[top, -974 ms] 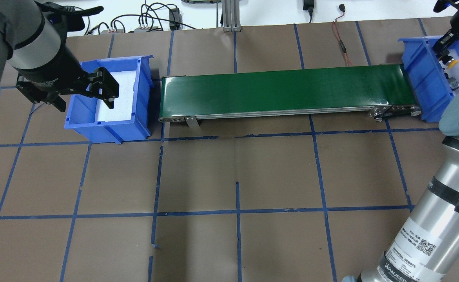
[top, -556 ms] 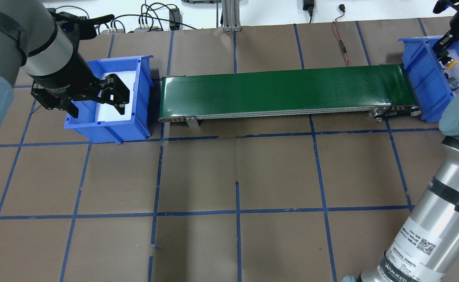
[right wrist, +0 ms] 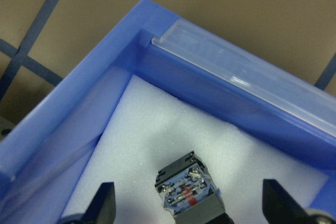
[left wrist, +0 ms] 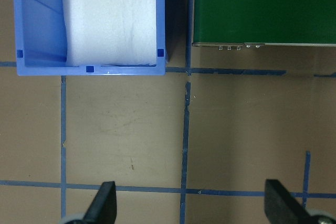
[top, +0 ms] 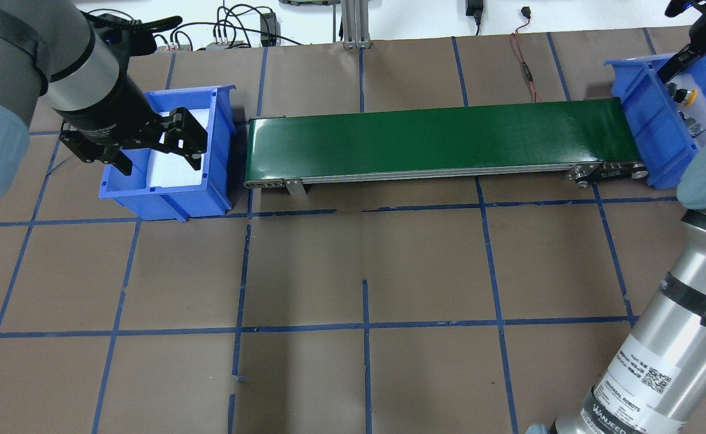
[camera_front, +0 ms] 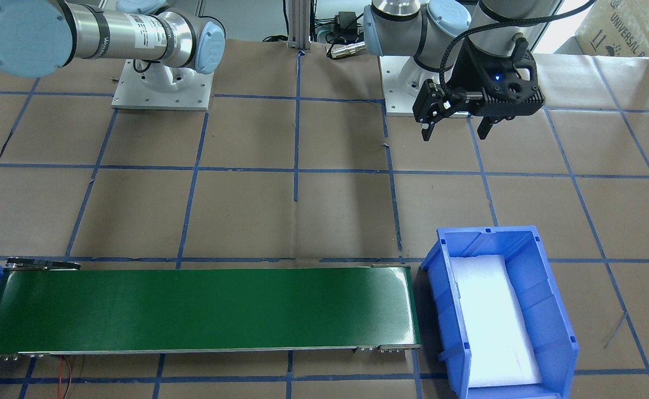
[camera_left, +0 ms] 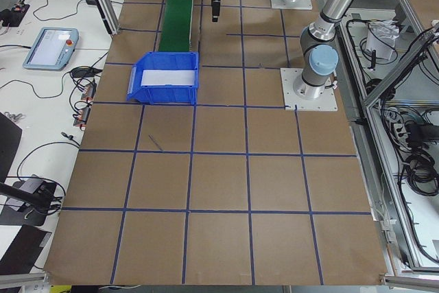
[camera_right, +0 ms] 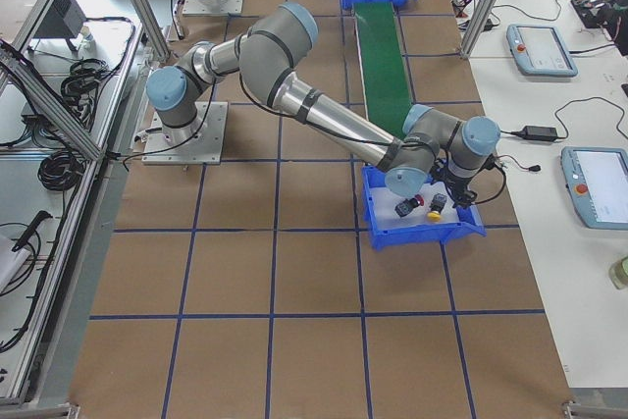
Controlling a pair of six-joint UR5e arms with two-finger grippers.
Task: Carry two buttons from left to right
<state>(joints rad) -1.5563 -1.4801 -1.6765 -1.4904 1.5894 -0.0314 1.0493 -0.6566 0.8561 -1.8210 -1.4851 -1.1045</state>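
Brown table [top: 365, 259] holds a right bin [camera_right: 422, 235] with red button [camera_right: 420, 201] and yellow button [camera_right: 433, 215] inside; we judge delivery done, so our right gripper [right wrist: 191, 205] and left gripper [left wrist: 189, 211] gape empty.

The blue-taped brown tabletop [top: 425, 271] carries a green conveyor [top: 437, 138] across the upper frame, between an upper-left bin [top: 166, 205] and an upper-right bin [top: 639, 105].

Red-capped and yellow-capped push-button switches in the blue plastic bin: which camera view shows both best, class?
Exterior right: red-capped switch and yellow-capped switch both show inside the blue plastic bin. Overhead shows only yellow; right wrist only one contact block.
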